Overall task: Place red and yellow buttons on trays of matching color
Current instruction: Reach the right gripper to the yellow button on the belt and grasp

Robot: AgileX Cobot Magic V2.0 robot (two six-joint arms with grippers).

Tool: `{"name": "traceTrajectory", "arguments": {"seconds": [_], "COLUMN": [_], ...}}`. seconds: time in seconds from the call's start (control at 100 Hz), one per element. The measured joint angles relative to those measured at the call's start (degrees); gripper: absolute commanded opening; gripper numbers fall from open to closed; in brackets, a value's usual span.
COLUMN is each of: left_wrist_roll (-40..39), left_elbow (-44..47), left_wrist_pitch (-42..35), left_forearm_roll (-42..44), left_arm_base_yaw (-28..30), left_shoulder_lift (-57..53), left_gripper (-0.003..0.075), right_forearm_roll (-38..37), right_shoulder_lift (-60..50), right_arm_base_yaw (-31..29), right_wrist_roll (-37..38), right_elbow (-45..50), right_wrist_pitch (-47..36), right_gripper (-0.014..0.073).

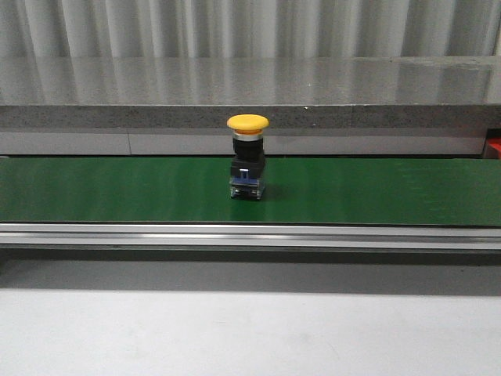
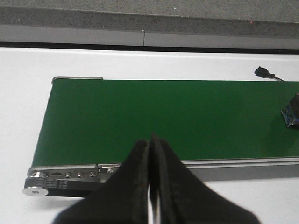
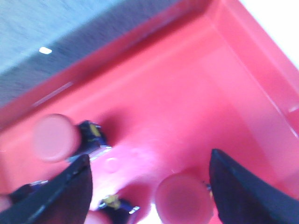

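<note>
A yellow button [image 1: 247,157] with a black body stands upright at the middle of the green conveyor belt [image 1: 117,192]. In the left wrist view only its base [image 2: 292,114] shows, at the frame's edge. My left gripper [image 2: 152,140] is shut and empty, hanging over the belt's near rail, well apart from the button. My right gripper [image 3: 149,158] is open above the red tray [image 3: 187,84]. Two red buttons stand between its fingers and two more red buttons lie beside them. No yellow tray is in view.
The belt [image 2: 163,116] ends in a roller housing [image 2: 60,182] on the white table [image 2: 18,116]. A small black connector [image 2: 264,72] with a cable lies behind the belt. A grey stone ledge [image 1: 250,113] runs behind. A corner of the red tray [image 1: 493,147] peeks in at the far right.
</note>
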Motion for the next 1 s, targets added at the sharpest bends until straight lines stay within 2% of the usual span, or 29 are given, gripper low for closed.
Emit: {"name": "traceTrajectory", "arguments": {"seconds": [0.16, 0.3, 0.65, 1.0], "left_wrist_roll": [0.0, 0.0, 0.0, 0.0], "left_elbow": [0.0, 0.0, 0.0, 0.0], "left_wrist_pitch": [0.0, 0.0, 0.0, 0.0], "left_forearm_roll": [0.0, 0.0, 0.0, 0.0], "left_arm_base_yaw": [0.0, 0.0, 0.0, 0.0], "left_shoulder_lift": [0.0, 0.0, 0.0, 0.0], "left_gripper": [-0.002, -0.002, -0.002, -0.002], "right_forearm_roll": [0.0, 1.46, 4.12, 4.2], "right_shoulder_lift": [-6.26, -13.28, -29.82, -29.43], "right_arm_base_yaw": [1.12, 4.6, 22.09, 35.93], "right_wrist_roll": [-0.53, -4.03, -14.7, -22.7], "right_elbow": [0.29, 3.56, 20.17, 29.28], "right_wrist_pitch": [2.68, 3.43, 9.25, 13.75], "right_gripper": [0.0531, 0.053, 0.053, 0.053]}}
